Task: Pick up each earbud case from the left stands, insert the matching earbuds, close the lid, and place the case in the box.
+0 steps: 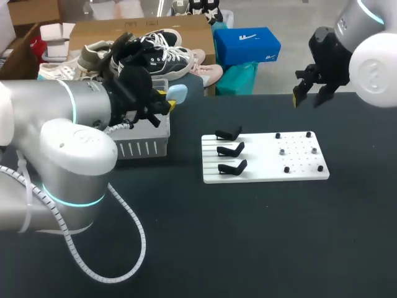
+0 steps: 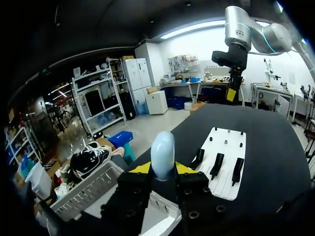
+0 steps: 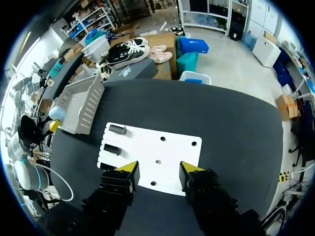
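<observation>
Your left gripper [image 1: 166, 98] is closed on the pale blue earbud case [image 1: 178, 93]. In the left wrist view the two yellow fingertips [image 2: 141, 168] press the case [image 2: 163, 152] from either side, and its rounded end stands up beyond them. The case shows as one smooth shell.

You hold it in the air at the far left of the dark table [image 1: 248, 236], by the right far corner of the grey slotted box [image 1: 142, 149]. You cannot tell from these views whether it hangs over the inside of the box or just beside the rim. The right wrist view shows the case [image 3: 56, 113] close beside the box [image 3: 81, 101].

Your right gripper [image 1: 309, 96] hangs high at the far right of the table, well apart from the left one. Its fingers are spread wide with nothing between them, as its own view shows [image 3: 158, 169].

Below it, in the middle of the table, lies the white board [image 1: 267, 174]. Three black stands [image 1: 231, 149] sit in a row on the board's left part, and small pegs [image 1: 298, 152] dot its right part.
</observation>
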Robot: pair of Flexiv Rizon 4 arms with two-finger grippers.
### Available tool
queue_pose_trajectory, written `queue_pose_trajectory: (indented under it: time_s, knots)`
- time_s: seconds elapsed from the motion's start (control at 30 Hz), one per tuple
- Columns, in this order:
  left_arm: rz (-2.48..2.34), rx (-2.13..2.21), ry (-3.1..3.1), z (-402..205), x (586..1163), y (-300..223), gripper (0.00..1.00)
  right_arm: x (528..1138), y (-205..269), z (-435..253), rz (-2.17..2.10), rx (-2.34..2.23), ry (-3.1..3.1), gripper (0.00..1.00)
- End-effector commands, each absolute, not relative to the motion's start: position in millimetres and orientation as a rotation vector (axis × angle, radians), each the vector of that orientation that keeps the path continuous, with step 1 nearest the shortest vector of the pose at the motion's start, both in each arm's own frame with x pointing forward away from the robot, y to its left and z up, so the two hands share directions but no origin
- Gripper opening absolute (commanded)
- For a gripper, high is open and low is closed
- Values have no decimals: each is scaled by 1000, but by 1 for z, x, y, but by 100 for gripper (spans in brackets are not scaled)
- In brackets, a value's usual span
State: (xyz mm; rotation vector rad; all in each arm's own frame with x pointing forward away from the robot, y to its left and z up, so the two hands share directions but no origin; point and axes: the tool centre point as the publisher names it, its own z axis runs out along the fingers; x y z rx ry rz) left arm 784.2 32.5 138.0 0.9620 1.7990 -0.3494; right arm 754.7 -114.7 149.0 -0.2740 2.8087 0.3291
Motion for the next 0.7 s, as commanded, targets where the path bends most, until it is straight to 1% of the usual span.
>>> queue_pose_trajectory:
  time_s: [0.03, 0.27, 0.53, 0.7]
  knots:
    - [-307, 929, 1825, 136, 789, 39, 0, 751, -124, 145, 317, -247, 2807, 49]
    - [-268, 859, 1907, 122, 798, 64, 0, 751, -135, 141, 302, -204, 2825, 49]
    - [-285, 751, 2006, 89, 802, 94, 0, 751, -138, 137, 278, -191, 2843, 48]
    - [-299, 703, 2032, 76, 798, 103, 0, 752, -137, 136, 269, -188, 2849, 48]
